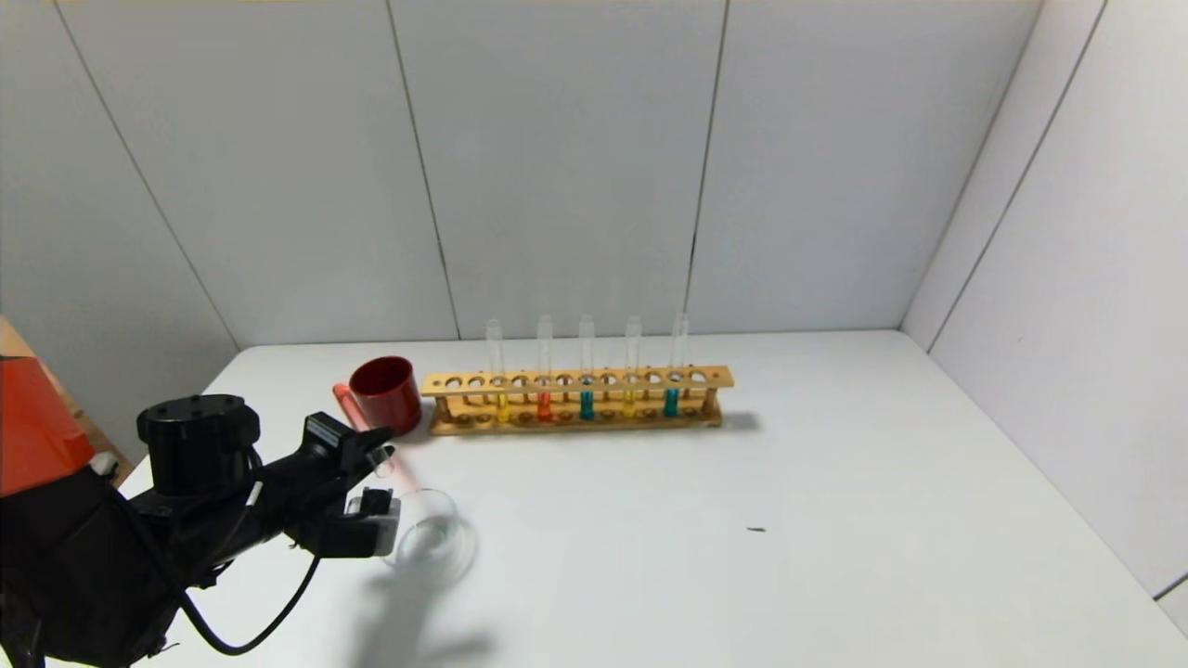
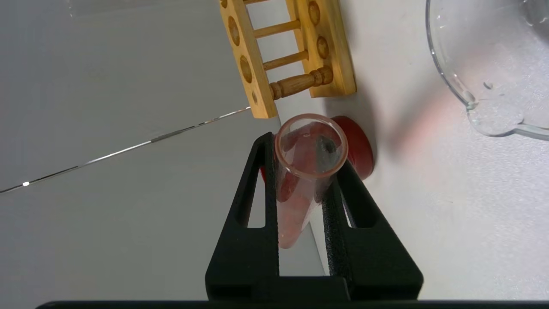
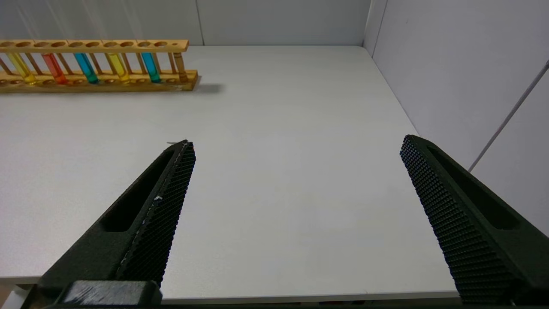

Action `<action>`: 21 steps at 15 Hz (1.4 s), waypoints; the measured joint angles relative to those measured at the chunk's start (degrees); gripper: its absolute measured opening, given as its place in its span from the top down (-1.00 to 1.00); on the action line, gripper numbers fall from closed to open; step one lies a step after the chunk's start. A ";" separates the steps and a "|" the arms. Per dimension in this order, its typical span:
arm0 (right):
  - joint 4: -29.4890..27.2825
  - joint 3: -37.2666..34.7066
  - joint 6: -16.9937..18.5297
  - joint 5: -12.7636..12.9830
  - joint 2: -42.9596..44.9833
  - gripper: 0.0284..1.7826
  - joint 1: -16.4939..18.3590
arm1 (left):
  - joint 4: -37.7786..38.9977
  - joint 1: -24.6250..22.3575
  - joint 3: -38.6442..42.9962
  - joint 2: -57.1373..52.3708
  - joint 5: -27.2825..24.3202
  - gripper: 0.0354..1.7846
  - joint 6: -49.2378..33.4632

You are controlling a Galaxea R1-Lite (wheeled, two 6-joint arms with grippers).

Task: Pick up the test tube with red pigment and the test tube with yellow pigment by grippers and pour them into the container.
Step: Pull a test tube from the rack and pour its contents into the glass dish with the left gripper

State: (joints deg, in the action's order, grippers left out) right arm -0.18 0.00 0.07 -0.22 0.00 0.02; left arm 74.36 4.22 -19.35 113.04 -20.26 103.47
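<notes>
My left gripper (image 1: 379, 456) is shut on the test tube with red pigment (image 1: 345, 401). The tube is tilted, its open mouth pointing down toward the clear glass container (image 1: 432, 538) on the table. In the left wrist view the jaws (image 2: 306, 159) clamp the tube (image 2: 311, 148) just below its rim, and the container (image 2: 493, 64) lies a little ahead of the mouth. Two test tubes with yellow pigment (image 1: 501, 406) (image 1: 629, 404) stand in the wooden rack (image 1: 575, 382). My right gripper (image 3: 297, 143) is open and empty over the table's near right edge.
A dark red cup (image 1: 384, 393) stands just behind the held tube, at the rack's left end. The rack also holds another orange-red tube (image 1: 545, 406) and two teal tubes (image 1: 587, 404). It also shows in the right wrist view (image 3: 98, 43). White walls enclose the table.
</notes>
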 joint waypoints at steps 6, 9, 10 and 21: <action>0.00 0.00 0.02 -0.02 0.00 -0.96 -0.02 | -0.09 -0.65 -2.73 1.69 -2.78 0.65 3.28; 0.00 0.00 0.02 -0.02 0.00 -0.96 -0.02 | -0.09 -0.69 -2.45 1.40 -3.27 0.65 4.88; 0.00 0.00 0.02 -0.02 0.00 -0.96 0.00 | -0.09 -0.74 -2.39 1.27 -3.90 0.65 6.28; 0.00 0.00 0.02 0.00 0.00 -0.96 -0.02 | 1.49 -0.80 -3.00 2.83 -4.55 0.65 12.85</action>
State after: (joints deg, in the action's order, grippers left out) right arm -0.18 0.00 0.10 -0.22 0.00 0.00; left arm 75.85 3.41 -22.35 115.87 -24.81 116.32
